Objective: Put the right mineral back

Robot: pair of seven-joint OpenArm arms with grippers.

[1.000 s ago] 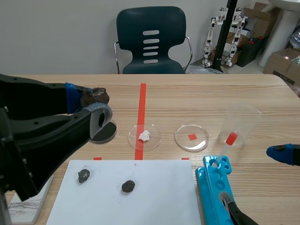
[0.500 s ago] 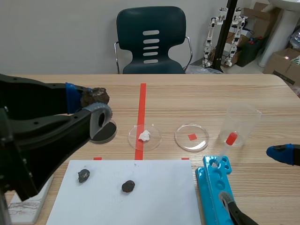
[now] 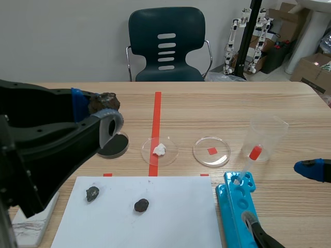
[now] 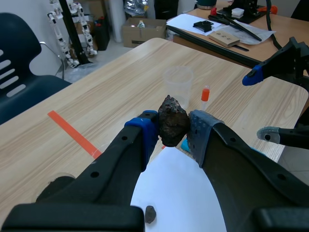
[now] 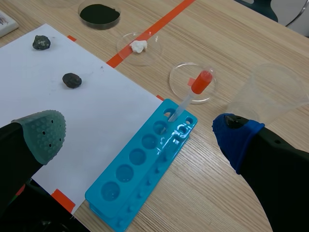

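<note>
L end effector (image 4: 174, 137) clamps dark mineral (image 4: 172, 121) betw pads (image 4: 147, 134), raised off counter (image 3: 207, 103), prob to carry it to dish of black powder below. R end effector (image 5: 141, 137) gapes wide over blue tray (image 5: 145, 174).

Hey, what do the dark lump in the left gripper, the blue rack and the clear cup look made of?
The dark rough lump looks like rock: matte, jagged, pitted. The bright blue rack is probably moulded plastic, glossy with highlights. The tall clear cup is see-through, likely thin plastic, possibly glass.
</note>
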